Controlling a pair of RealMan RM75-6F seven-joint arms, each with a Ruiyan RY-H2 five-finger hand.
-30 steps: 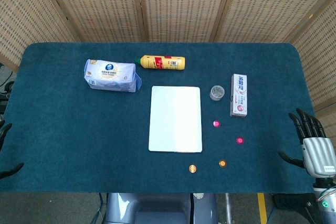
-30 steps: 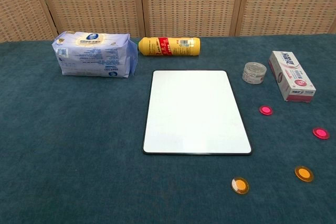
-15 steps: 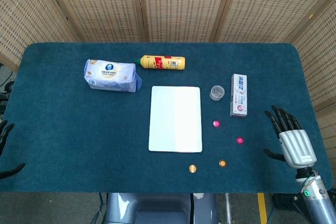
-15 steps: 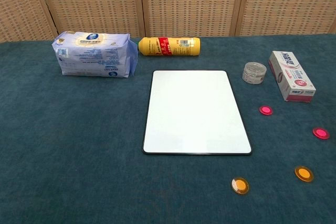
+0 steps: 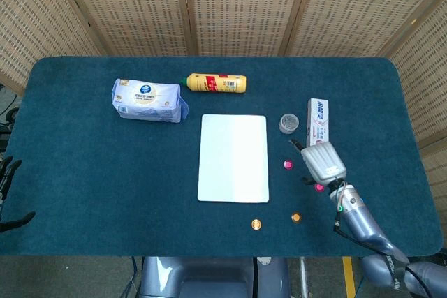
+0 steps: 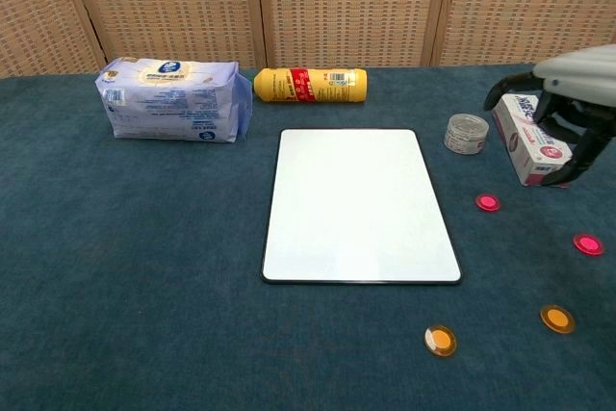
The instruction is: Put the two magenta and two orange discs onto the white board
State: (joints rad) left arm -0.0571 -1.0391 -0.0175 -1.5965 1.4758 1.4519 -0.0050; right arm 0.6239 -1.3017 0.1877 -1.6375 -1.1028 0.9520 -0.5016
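Note:
The white board lies flat in the middle of the blue table. To its right lie two magenta discs, one nearer the board and one further right. Two orange discs sit near the front edge. My right hand hovers palm down above the magenta discs, fingers apart and hanging, holding nothing. Only the fingertips of my left hand show at the far left table edge, spread and empty.
A tissue pack and a yellow bottle lie behind the board at the left. A small clear jar and a toothpaste box stand right of the board, just behind my right hand.
My right hand has swept in from the right table edge to above the magenta discs and now shows in the chest view. The discs and the left hand have not moved.

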